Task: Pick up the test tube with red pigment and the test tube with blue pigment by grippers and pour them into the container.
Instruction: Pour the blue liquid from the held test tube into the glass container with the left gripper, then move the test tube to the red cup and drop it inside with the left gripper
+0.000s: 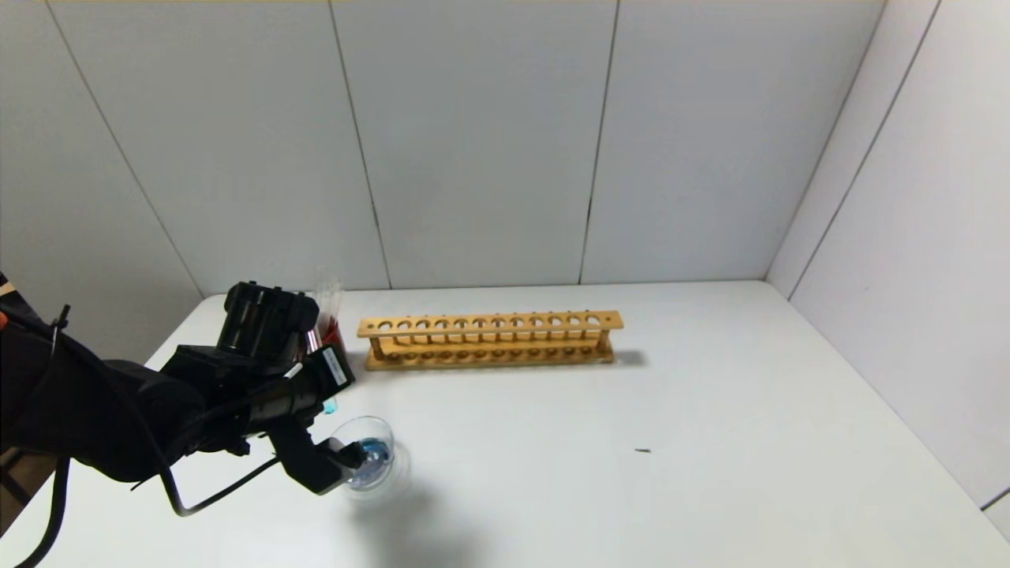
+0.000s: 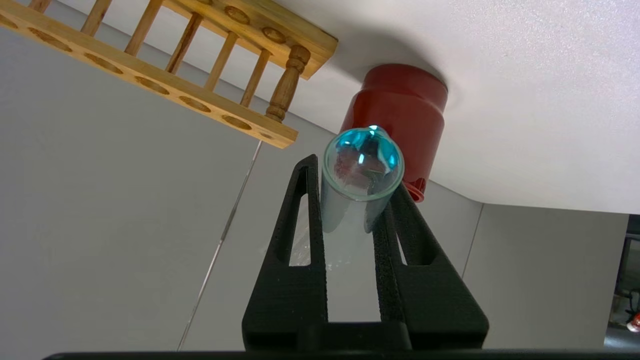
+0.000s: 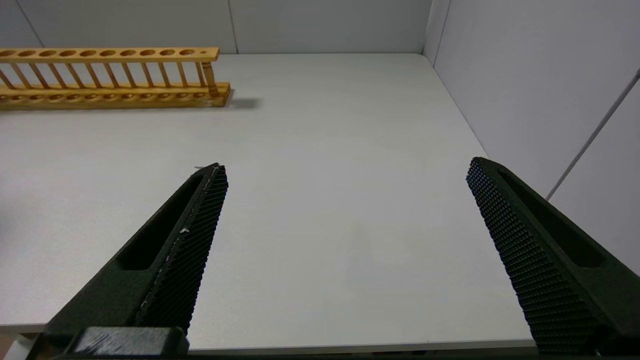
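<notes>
My left gripper (image 2: 355, 175) is shut on the test tube with blue pigment (image 2: 362, 167). The left wrist view looks at the tube's closed bottom, and teal liquid shows at this near end. In the head view the left gripper's fingers are behind and left of the container (image 1: 380, 473), a clear glass dish at the front left, and teal shows inside it. The test tube with red pigment is hidden from me. My right gripper (image 3: 347, 167) hangs open over bare table at the front right, holding nothing.
A dark red cup (image 2: 400, 115) stands behind the dish, partly covered by my left arm, with clear tubes (image 1: 328, 290) rising from it. A long wooden tube rack (image 1: 489, 339) sits across the middle back. White walls close in the table at the back and right.
</notes>
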Controlling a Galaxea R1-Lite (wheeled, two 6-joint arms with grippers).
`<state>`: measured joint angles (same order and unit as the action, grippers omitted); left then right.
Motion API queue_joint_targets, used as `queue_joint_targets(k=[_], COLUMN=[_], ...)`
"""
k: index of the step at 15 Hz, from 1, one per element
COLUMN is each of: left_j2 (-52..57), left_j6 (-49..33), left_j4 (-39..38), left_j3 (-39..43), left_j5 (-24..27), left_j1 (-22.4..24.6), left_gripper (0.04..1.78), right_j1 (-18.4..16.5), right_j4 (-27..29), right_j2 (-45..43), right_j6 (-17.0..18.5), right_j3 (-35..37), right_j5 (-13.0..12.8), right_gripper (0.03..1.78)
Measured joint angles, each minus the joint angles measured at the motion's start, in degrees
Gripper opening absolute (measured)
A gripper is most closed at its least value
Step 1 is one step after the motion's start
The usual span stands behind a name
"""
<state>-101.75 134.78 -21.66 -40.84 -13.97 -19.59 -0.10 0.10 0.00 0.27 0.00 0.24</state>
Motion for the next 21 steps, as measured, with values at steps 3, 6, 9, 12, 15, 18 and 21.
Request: queue_joint_targets(k=[3,6,9,12,15,18,21], left_j2=[0.11,0.44,1.27,2.86,4.88,7.19,9.47], left_j6=[0.22,-0.35,-1.07,-4.44,-10.61,-13.19,-21.19], left_j4=[-0.05,-0.11,-0.16,-0.09,0.48,0.5,0.78], left_j3=[0.02,0.38,1.73,2.26,2.74,3.27,4.27], left_j5=[-0.05,-0.13,0.09,0.37,0.99,3.56,5.27], left_j1=[-0.02,0.0,0.02,0.09,0.09,0.22,0.28], left_gripper=[0.32,0.32,0.32,0.32,0.32,0.32,0.32], right_j1=[0.0,0.0,0.0,0.0,0.0,0.0,0.0], right_j4=[0.0,0.0,0.0,0.0,0.0,0.0,0.0], right_j2=[0.0,0.0,0.0,0.0,0.0,0.0,0.0], right_j6=[-0.02,-0.02,0.0,0.0,0.0,-0.05,-0.02], right_j3=[0.0,0.0,0.0,0.0,0.0,0.0,0.0], right_j5=[-0.02,-0.02,-0.02,-0.02,0.0,0.0,-0.02], right_gripper=[1.75,1.75,1.75,1.75,1.75,1.75,1.75])
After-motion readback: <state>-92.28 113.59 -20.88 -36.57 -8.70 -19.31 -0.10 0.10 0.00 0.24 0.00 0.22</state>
